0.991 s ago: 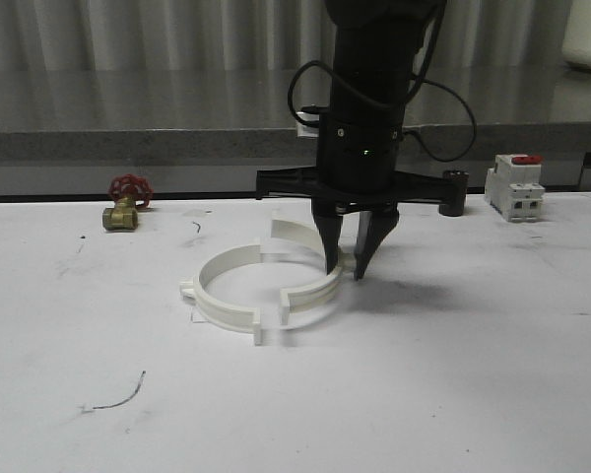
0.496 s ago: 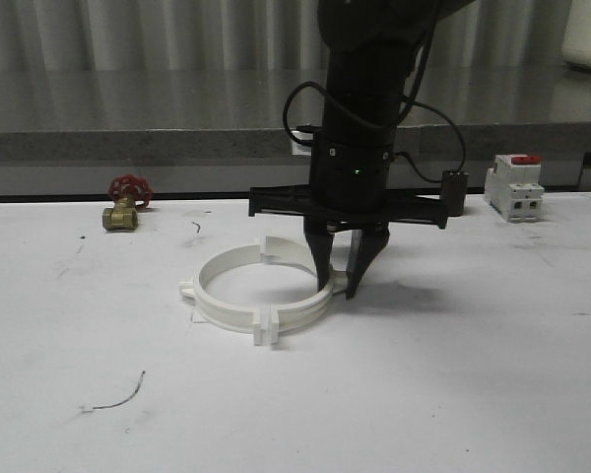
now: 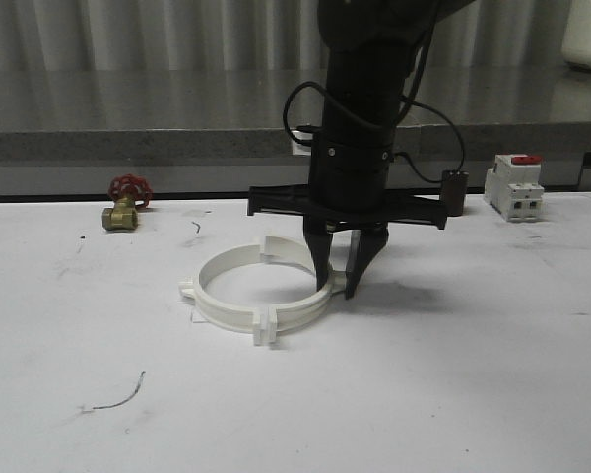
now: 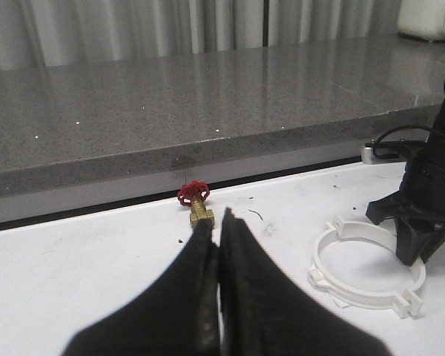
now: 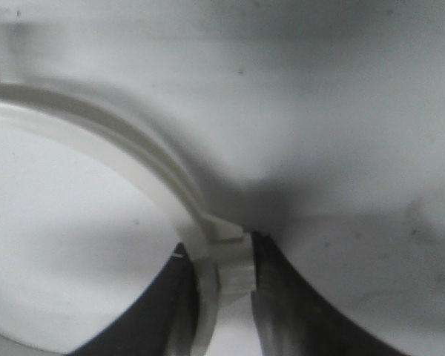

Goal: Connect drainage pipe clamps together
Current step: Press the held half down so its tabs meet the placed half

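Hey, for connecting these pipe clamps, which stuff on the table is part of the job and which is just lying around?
Part of the job:
- drainage pipe clamps, now forming a ring
- right end effector, closed on the ring's band

Just lying about:
- red-handled brass valve
- white breaker with red top

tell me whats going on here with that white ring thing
The right end effector is pinching the right half of the drainage pipe clamps, which lie on the white table with their near end tabs meeting, forming a ring. The left end effector hangs shut and empty off to the side. A red-handled valve and a breaker sit behind, untouched.
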Controlling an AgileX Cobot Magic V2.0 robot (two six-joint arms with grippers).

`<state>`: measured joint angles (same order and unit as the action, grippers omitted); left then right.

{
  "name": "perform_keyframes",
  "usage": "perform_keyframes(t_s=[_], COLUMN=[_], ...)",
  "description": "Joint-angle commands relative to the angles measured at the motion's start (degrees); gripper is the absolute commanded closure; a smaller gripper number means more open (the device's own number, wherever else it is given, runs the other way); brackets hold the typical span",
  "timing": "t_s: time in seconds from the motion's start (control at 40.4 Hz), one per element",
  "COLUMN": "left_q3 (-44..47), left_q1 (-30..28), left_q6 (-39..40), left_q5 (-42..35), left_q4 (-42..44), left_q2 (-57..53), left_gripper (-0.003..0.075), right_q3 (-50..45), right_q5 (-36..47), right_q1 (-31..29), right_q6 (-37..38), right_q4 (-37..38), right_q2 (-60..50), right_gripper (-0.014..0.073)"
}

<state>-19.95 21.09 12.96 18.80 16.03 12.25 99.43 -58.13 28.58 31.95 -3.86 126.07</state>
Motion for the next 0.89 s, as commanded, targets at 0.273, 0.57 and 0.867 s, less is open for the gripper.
perform_keyframes(t_s=[0.273,0.57,0.867], left_q3=[-1.58,-1.58,-1.58], left_q1=[-0.18,-0.18,-0.18], left_q6=[0.04,0.04,0.04], left_q5=[-4.25,-4.25,-4.25], left_q4=[0.29,0.29,0.29], left_q2=[0.62,0.62,0.62], left_gripper=[0.0741,0.0741,0.0741], right_q3=[1.34,1.34,1.34], right_q5=[0.83,0.54,0.59], right_q1=[0.01,0.01,0.01], right_q6=[2.09,2.02,3.32], right_q4=[-0.59,-0.59,-0.59], right_q2=[-2.44,-2.44,-2.44], right_gripper=[0.044,0.0343,0.0314])
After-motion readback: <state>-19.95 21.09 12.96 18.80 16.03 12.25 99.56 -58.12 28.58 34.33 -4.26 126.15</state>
